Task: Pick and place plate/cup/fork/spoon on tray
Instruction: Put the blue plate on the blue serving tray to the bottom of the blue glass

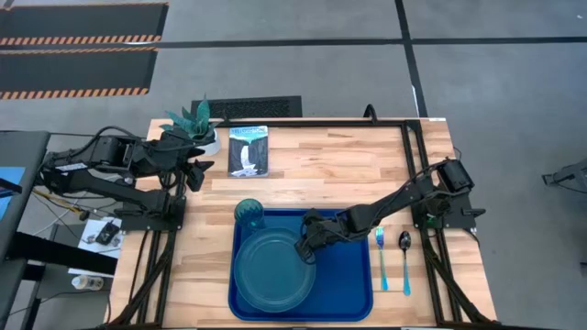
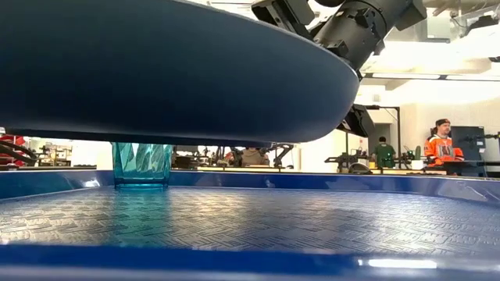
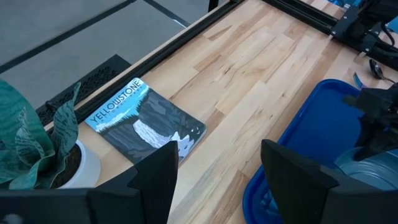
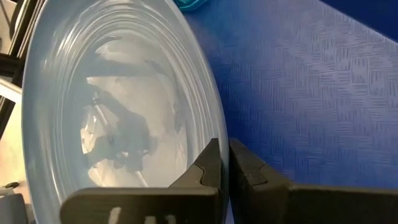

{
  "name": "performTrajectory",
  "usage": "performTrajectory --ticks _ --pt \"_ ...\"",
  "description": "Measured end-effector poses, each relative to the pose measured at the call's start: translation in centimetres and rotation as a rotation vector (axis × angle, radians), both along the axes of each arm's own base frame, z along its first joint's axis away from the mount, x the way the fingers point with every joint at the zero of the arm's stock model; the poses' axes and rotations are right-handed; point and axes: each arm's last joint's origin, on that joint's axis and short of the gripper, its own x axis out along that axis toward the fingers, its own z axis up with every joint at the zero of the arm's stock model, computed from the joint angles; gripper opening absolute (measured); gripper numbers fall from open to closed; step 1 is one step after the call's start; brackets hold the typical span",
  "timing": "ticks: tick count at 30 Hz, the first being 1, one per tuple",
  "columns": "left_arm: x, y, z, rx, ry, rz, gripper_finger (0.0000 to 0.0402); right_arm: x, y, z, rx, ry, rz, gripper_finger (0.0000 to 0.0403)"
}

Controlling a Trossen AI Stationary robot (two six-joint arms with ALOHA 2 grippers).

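Note:
The teal-blue plate is over the left half of the royal-blue tray. My right gripper is shut on the plate's right rim. In the low view the plate hangs above the tray floor. The teal-green cup stands upright on the tray's far left corner. The fork and the spoon lie flat on the table to the right of the tray. My left gripper is open and empty at the far left, by the plant. My right gripper pinches the plate's raised rim between its two fingers, one finger over the plate's inner face and one under it. The fingers come from the table's right side, slanting down. The plate is lifted above the tray floor, with its held side a little lower.
A printed booklet lies on the wood at the far side, and a white pot with a green plant stands at the far left corner. A black frame runs along the table's right and far edges. People show in the room behind.

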Motion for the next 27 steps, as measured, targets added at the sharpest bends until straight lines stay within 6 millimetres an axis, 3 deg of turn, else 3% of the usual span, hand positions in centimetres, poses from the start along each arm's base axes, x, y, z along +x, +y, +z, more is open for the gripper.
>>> performTrajectory --ticks 27 --pt "0.00 0.00 0.00 0.002 0.002 -0.003 0.0215 -0.15 0.88 0.09 0.016 -0.016 -0.001 0.0024"
